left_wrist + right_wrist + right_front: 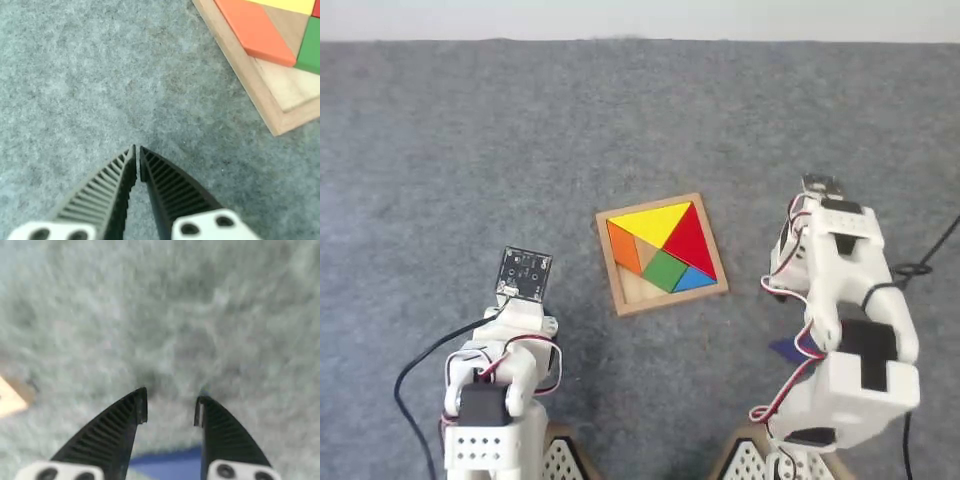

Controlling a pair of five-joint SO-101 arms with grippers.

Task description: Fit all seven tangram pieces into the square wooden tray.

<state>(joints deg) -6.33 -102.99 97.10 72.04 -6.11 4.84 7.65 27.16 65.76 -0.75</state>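
Five coloured pieces, a yellow triangle (650, 222), red triangle (690, 243), orange parallelogram (623, 247), green square (665, 270) and blue triangle (694, 279), lie in the square wooden tray (672, 300) at mid-table on grey carpet (470, 150). Bare wood shows toward the tray's 7 o'clock corner. A dark blue piece (165, 462) lies on the carpet at 4 o'clock from the tray, beneath the right arm (840, 300), showing between the bases of the right gripper (170, 405), whose jaws stand partly open and empty. The left gripper (137, 150), at 7 o'clock from the tray, hangs over carpet, jaws pressed together on nothing.
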